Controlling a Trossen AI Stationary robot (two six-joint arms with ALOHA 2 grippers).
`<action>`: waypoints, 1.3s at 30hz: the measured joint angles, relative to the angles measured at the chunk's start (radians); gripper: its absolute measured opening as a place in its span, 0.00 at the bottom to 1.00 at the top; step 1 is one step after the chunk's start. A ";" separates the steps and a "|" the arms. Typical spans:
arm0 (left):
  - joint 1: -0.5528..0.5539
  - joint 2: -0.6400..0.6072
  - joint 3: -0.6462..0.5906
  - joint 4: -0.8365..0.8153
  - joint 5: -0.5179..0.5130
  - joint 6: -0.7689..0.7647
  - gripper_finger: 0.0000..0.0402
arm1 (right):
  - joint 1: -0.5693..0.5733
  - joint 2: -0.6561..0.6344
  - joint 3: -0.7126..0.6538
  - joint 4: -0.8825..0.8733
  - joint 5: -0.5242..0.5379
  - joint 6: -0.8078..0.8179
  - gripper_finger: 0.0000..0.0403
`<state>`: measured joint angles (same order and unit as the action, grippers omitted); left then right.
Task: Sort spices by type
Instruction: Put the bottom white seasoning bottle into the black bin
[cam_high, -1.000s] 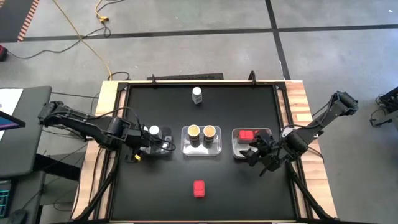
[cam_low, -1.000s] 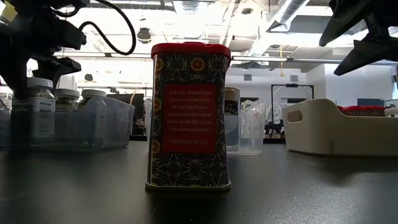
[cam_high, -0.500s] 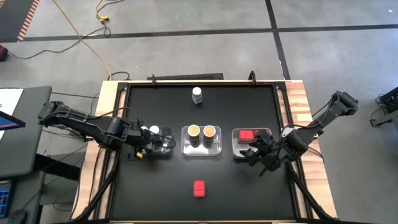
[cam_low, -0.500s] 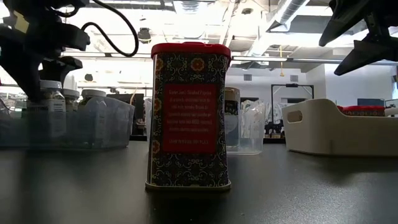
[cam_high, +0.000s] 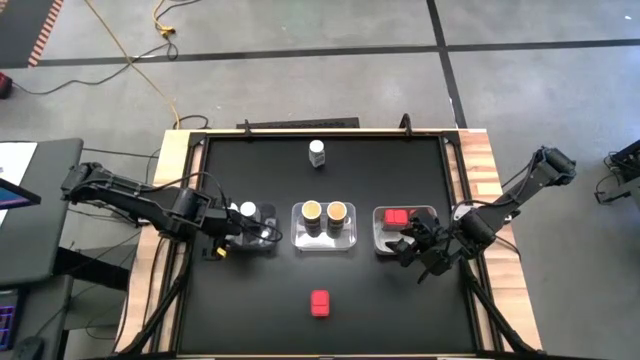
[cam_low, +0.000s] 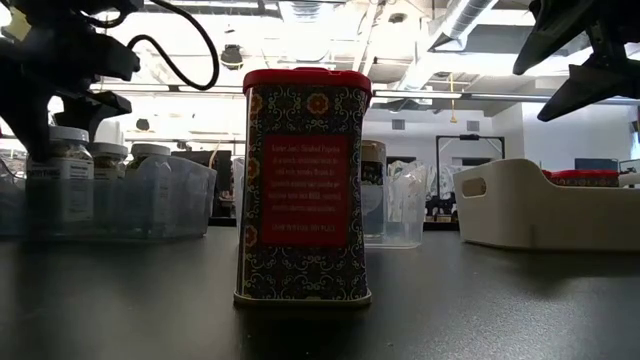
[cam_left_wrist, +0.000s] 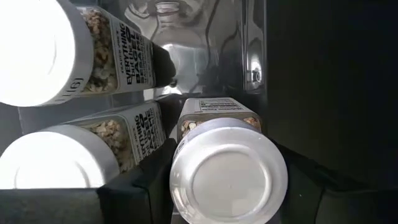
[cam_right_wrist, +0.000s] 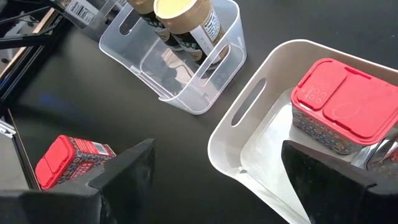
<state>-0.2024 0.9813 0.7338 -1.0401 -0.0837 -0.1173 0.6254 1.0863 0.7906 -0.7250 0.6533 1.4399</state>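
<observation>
- Gripping a white-capped seasoning jar (cam_left_wrist: 227, 180), our left gripper (cam_high: 240, 228) sits clamped on it inside the left clear tray (cam_high: 268, 243), beside two matching jars (cam_left_wrist: 37, 50).
- Our right gripper (cam_high: 412, 250) hovers with fingers apart at the white bin's (cam_high: 380, 240) 5 o'clock corner; two red tins (cam_high: 396, 216) inside.
- Two tan-topped jars (cam_high: 324, 212) in the centre tray.
- Loose: red tin (cam_high: 319, 302) at 6 o'clock, white-capped jar (cam_high: 317, 153) at 12.

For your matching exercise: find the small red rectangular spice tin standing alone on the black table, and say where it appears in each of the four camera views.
High view: the red rectangular tin stands near the table's front edge, below the clear middle tray.
Low view: upright, filling the centre.
Left wrist view: not in it.
Right wrist view: lower left corner.
Shared landmark: that clear tray holding tan-topped jars.
</observation>
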 joint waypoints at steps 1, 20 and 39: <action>0.000 0.000 0.000 0.000 0.000 0.000 0.50 | 0.000 0.000 0.000 0.000 0.000 0.000 0.92; 0.000 0.000 0.000 0.000 -0.001 -0.026 0.50 | 0.000 0.000 0.000 0.000 0.000 0.000 0.92; 0.000 -0.001 0.002 -0.001 0.022 -0.063 0.62 | 0.000 0.000 0.000 0.000 0.000 0.003 0.92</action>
<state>-0.2020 0.9806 0.7353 -1.0413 -0.0620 -0.1799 0.6254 1.0860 0.7906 -0.7254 0.6537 1.4425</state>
